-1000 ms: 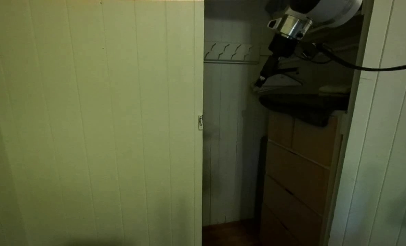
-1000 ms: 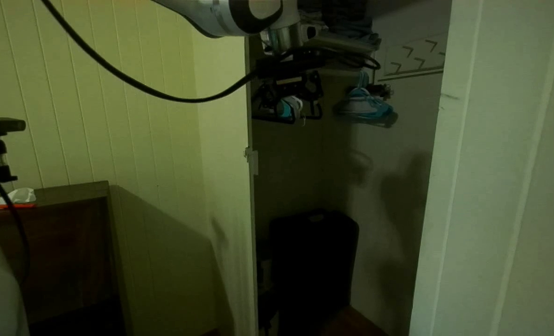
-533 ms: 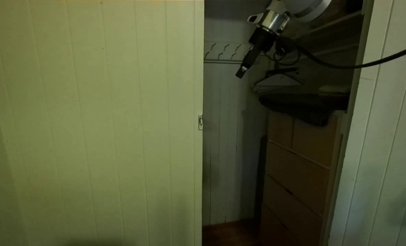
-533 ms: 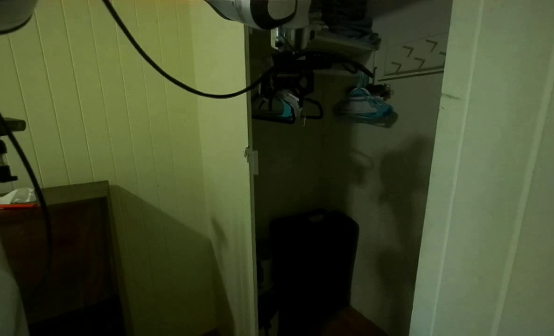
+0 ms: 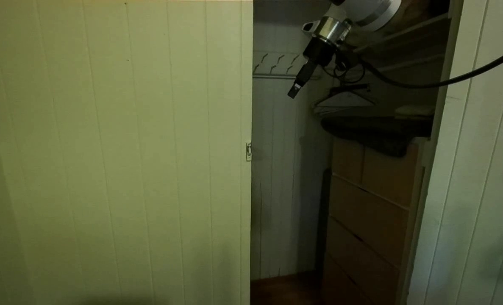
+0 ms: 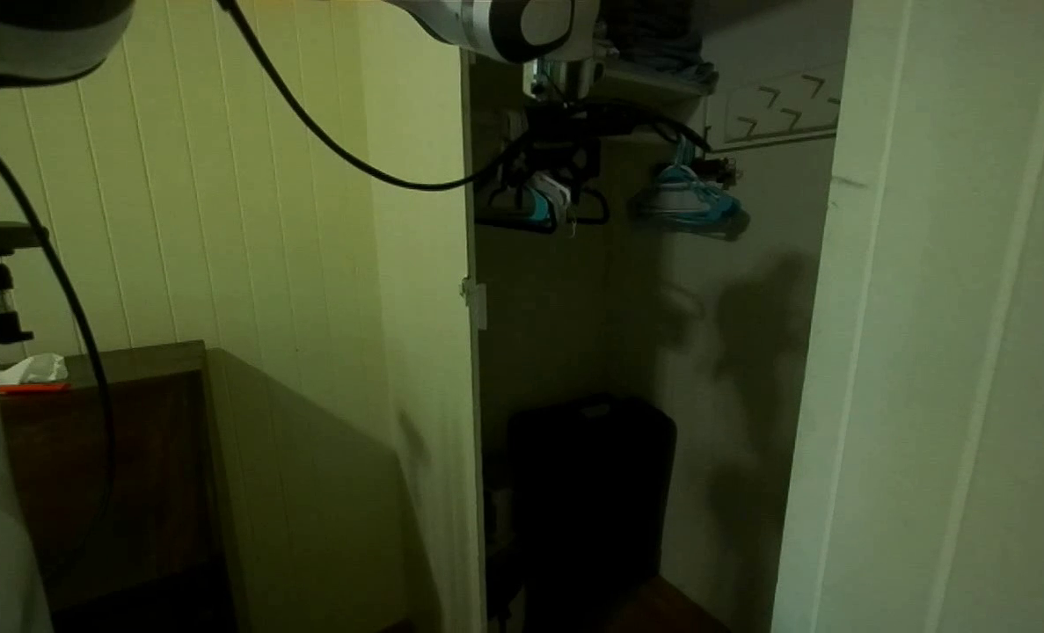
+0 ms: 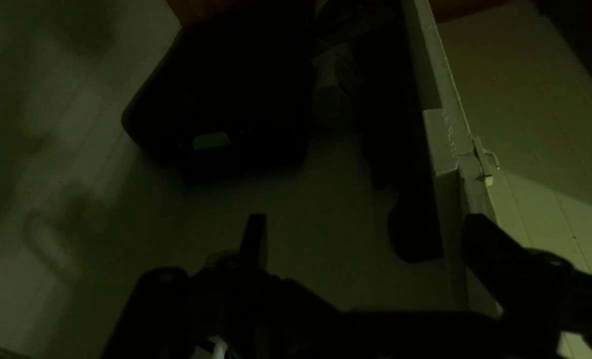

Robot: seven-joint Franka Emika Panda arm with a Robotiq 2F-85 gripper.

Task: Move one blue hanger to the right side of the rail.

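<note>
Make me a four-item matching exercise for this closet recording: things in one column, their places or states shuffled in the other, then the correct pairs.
Things
1. claw
2. blue hangers
3. dark case
4. hook board

Places or states
A. standing lowest of the four
B. fixed flat on a wall
C. open, gripping nothing
D. hanging in a bunch

Pairs: 1-C, 2-D, 3-A, 4-B
</note>
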